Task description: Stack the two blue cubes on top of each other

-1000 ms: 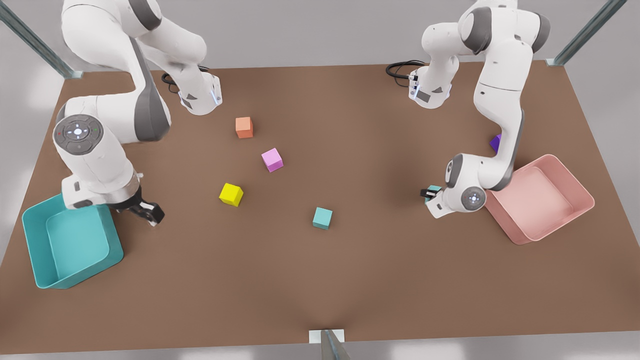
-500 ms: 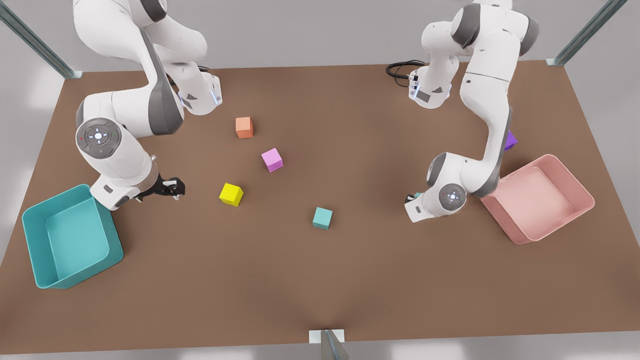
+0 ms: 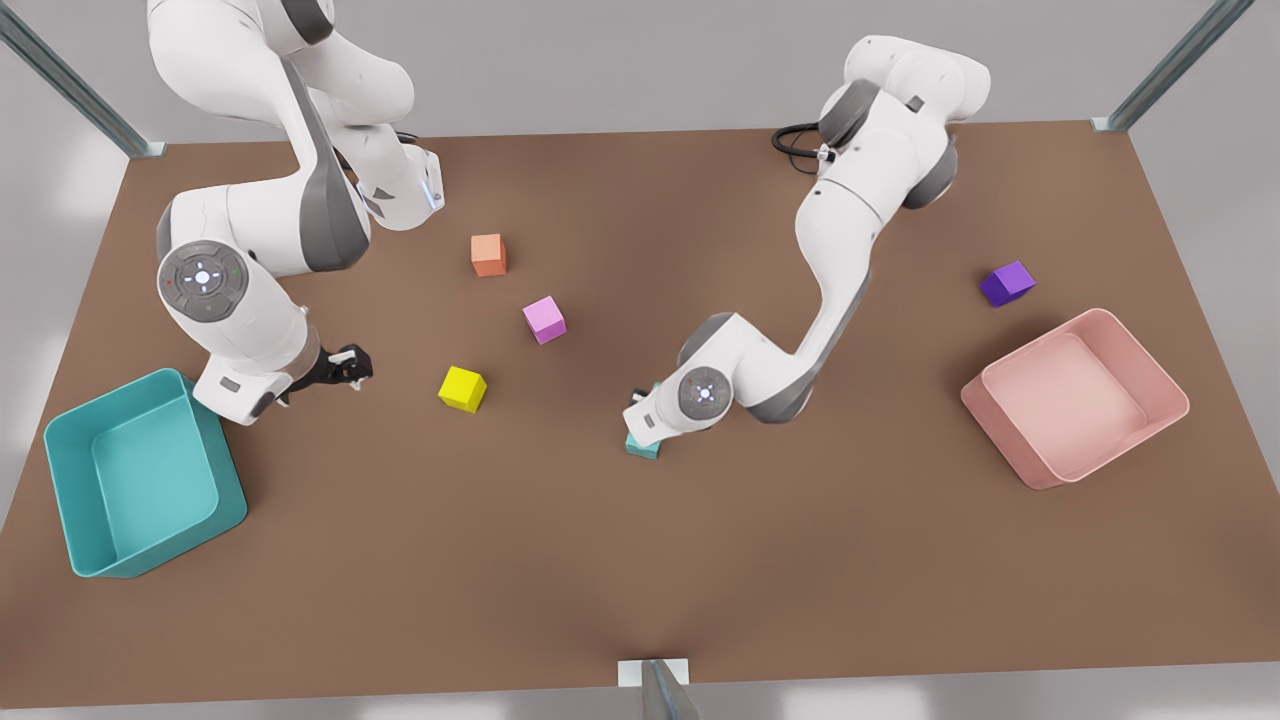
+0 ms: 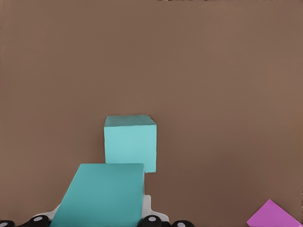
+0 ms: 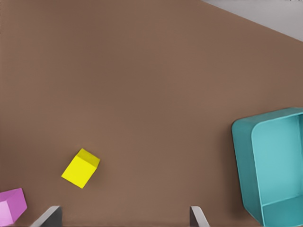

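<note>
One blue cube (image 4: 130, 142) rests on the brown table; in the front view only its lower edge (image 3: 643, 448) peeks out from under the wrist of the arm on the front view's right. That arm's hand is my left gripper (image 4: 99, 218), shut on the other blue cube (image 4: 102, 194), which hangs just above and slightly beside the resting one. In the front view the left gripper (image 3: 642, 402) is mostly covered by its own wrist. My right gripper (image 3: 347, 368) waits open near the teal bin, its fingertips (image 5: 51, 216) spread wide with nothing between them.
A yellow cube (image 3: 462, 388), a pink cube (image 3: 544, 319) and an orange cube (image 3: 488, 254) lie left of centre. A purple cube (image 3: 1006, 283) sits near the pink bin (image 3: 1168, 398). The teal bin (image 3: 228, 492) stands at the front view's left.
My left gripper carried its blue cube from beside the pink bin toward the front view's left, ending over the resting blue cube. My right gripper moved away from the teal bin, then held still.
</note>
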You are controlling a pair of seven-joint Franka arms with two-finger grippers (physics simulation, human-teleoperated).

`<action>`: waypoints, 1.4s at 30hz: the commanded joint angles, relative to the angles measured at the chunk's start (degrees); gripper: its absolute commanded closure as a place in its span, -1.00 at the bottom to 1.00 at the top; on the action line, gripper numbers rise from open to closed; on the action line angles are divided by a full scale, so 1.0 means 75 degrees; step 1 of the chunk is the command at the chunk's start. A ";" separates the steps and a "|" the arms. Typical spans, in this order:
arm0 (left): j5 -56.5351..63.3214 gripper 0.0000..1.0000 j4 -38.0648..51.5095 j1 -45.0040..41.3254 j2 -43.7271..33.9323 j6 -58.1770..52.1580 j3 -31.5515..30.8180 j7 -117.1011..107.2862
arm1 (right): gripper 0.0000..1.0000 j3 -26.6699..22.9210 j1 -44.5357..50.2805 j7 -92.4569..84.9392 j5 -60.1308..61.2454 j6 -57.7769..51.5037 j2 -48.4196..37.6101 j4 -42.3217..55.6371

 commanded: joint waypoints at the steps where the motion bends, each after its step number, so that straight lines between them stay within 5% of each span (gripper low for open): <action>1: -0.0048 -0.24 0.0136 -0.0024 0.0102 0.0167 -0.0002 -0.3145 | -1.00 0.0003 0.0000 -0.1055 0.0004 -0.0049 -0.0008 0.0000; 22: -0.0060 -0.27 0.0487 -0.0094 0.0466 0.0800 -0.0002 -0.3145 | -1.00 -0.0009 0.0000 -0.1043 0.0004 -0.0084 0.0051 0.0012; 24: -0.0060 -1.00 0.0487 -0.0106 0.0477 0.0800 -0.0002 -0.3145 | -1.00 0.0003 0.0000 -0.1043 0.0004 -0.0084 0.0051 0.0012; 31: -0.0060 -1.00 0.0487 -0.0118 0.0454 0.0765 -0.0002 -0.3145 | -1.00 -0.0009 0.0000 -0.1043 0.0004 -0.0084 0.0051 0.0012; 38: -0.0201 -1.00 0.0546 0.0011 -0.0623 -0.1659 -0.0037 -0.3122 | -1.00 0.0003 -0.0023 -0.1078 0.0004 -0.0084 0.0063 0.0070; 42: 0.0491 -1.00 0.0546 0.2950 -0.2182 -0.5481 -0.0037 0.1587 | -1.00 -0.0032 -0.0058 -0.0730 0.0063 -0.0108 0.0051 0.0070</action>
